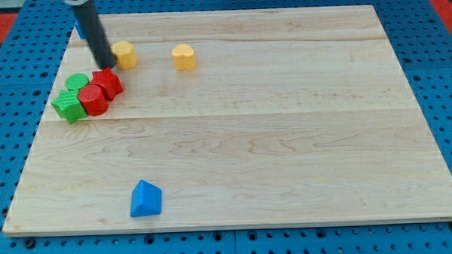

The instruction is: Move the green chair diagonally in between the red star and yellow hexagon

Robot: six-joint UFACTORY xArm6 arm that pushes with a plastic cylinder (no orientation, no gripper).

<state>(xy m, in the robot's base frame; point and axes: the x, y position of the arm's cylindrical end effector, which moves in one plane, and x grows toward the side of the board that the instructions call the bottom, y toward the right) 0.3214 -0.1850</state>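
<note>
My tip [108,68] is at the view's upper left, just above a red block [108,83] that looks like a star, and just left of a yellow hexagon-like block [124,54]. A second, rounder red block [93,100] touches the first at its lower left. A green angular block [69,107] sits at the left end of this cluster, touching the round red block. A round green block [77,81] lies above it, next to the red star. The rod [93,30] slants down from the view's top.
A second yellow block [183,57] lies to the right of the hexagon. A blue block [145,199] sits near the board's bottom edge. The wooden board [287,140] rests on a blue pegboard surface [7,112]. A bit of blue shows behind the rod [79,29].
</note>
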